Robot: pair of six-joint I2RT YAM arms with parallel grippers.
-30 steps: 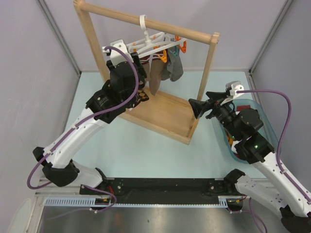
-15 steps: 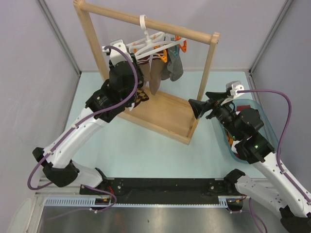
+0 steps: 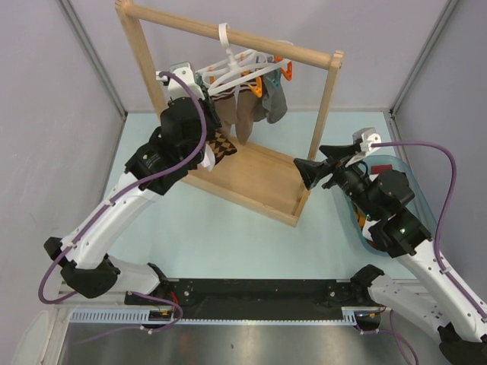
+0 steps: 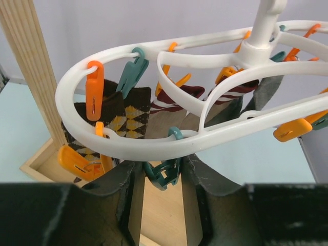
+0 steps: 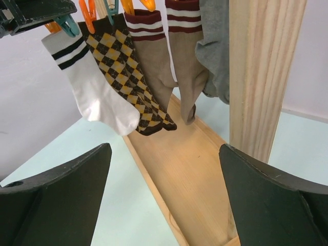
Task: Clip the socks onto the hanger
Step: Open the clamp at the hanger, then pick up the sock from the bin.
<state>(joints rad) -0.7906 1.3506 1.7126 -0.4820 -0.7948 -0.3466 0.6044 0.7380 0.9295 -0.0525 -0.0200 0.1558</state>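
Left gripper (image 4: pixel 160 166): left wrist view, bottom middle. Jaws stand narrow with a pad on each side of a teal clip (image 4: pixel 164 177), so it looks like it's pinching that clip.
Hanger (image 4: pixel 154 146): white looped ring sweeping across the middle of the frame, just above the fingers. The teal clip hangs off its near rim.
Argyle sock (image 4: pixel 128 115): hangs inside the ring, left of center, below an orange clip (image 4: pixel 95 87).
Tan socks (image 4: pixel 174 100): maroon and white cuffs, just right of the argyle one.
Left rack post (image 4: pixel 31 66): pale wood, far left edge.
Right gripper (image 5: pixel 165 154): right wrist view. Fingers spread wide in the bottom corners with nothing between them, well apart from the socks.
White sock (image 5: pixel 97 97): upper left, dark stripes at the cuff, hanging beside the argyle sock.
Grey sock (image 5: pixel 215 51): top, right of the tan pair, partly behind the right rack post (image 5: pixel 261 77).
Wooden tray (image 5: pixel 195 189): rack base, directly under the hanging socks.
Top bar (image 3: pixel 251 38): top external view. The hanger's hook sits over it, upper middle, with the socks bunched below.
Arms: left gripper is up at the hanger's left end. Right gripper sits right of center, beside the tray's corner.
Tub (image 3: pixel 422 198): clear bluish, right edge, under the right arm.
Table (image 3: pixel 228 236): pale blue.
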